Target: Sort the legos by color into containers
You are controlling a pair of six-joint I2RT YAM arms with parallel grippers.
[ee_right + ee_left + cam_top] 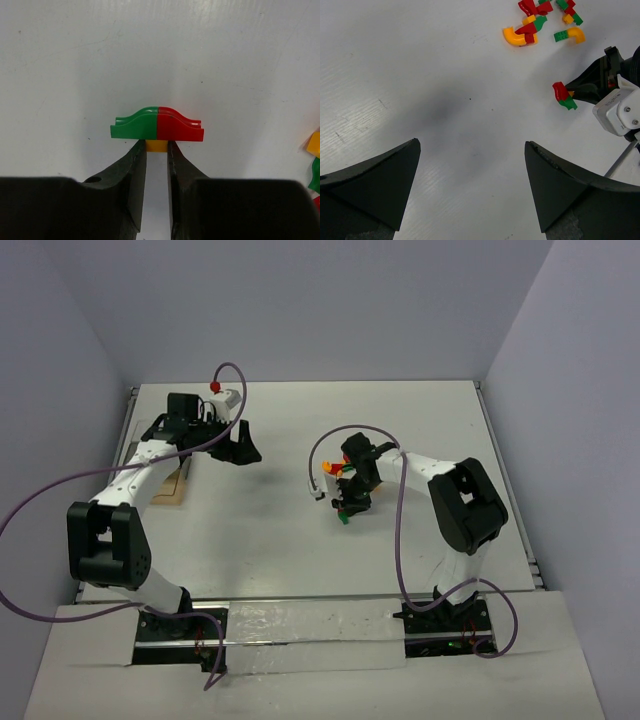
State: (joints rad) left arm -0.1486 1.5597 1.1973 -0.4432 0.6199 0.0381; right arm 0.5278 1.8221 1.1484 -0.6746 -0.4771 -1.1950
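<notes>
Legos (527, 29) lie scattered on the table (260, 540), one stuck green-red-orange cluster (157, 127) pinched at its orange brick (156, 145) by the right gripper (156, 156), left gripper (471, 145) gaping idle, so the pick-up is underway and next likely needs splitting the colours apart.

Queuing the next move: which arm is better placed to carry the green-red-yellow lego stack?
Right. Its tool grips the yellow brick under the stack; the left tool hangs open over the table, apart from the legos.
</notes>
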